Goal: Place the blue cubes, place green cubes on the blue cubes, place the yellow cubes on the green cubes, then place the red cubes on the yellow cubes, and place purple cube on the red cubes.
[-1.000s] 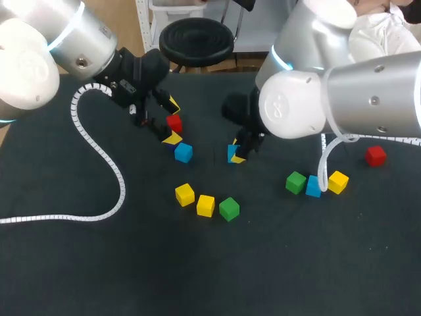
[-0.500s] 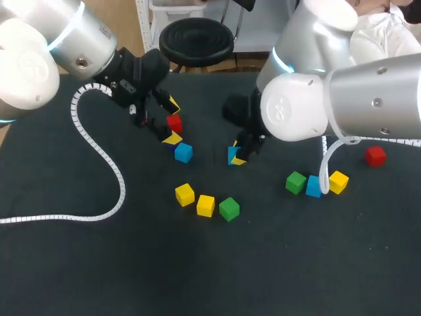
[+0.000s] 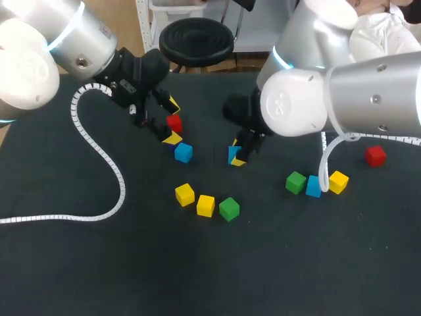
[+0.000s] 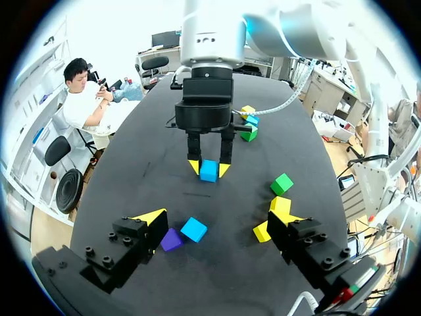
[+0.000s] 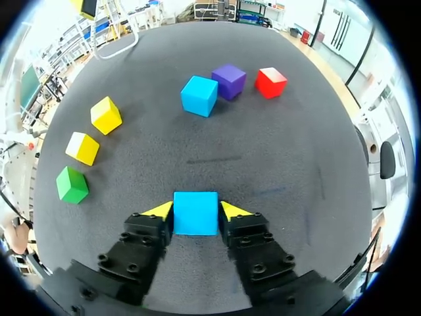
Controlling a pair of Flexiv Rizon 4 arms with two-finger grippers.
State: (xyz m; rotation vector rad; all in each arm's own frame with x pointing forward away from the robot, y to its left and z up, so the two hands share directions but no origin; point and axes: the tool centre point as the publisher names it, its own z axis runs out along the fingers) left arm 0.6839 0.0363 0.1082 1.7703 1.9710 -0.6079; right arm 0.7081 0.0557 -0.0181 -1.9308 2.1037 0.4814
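The right gripper [image 5: 196,212] pinches a blue cube [image 5: 195,212] squarely between its yellow tips, one flat face against each finger. The cube is held low over the black tabletop [image 5: 263,151] (whether it touches the surface I cannot tell). That square, level hold looks meant to set it down flat as a base for a green cube.

Off to one side of the fingers lie a green cube [image 5: 71,184], a yellow cube [image 5: 83,147] and a second yellow cube [image 5: 106,114], loose and unstacked.

Further ahead of the gripper, a second blue cube [image 5: 199,95], a purple cube [image 5: 229,81] and a red cube [image 5: 271,82] sit in a close row. The left gripper [image 4: 222,218] hangs over that row, fingers spread wide and holding nothing. The second blue cube lies between them, probably its next pick.
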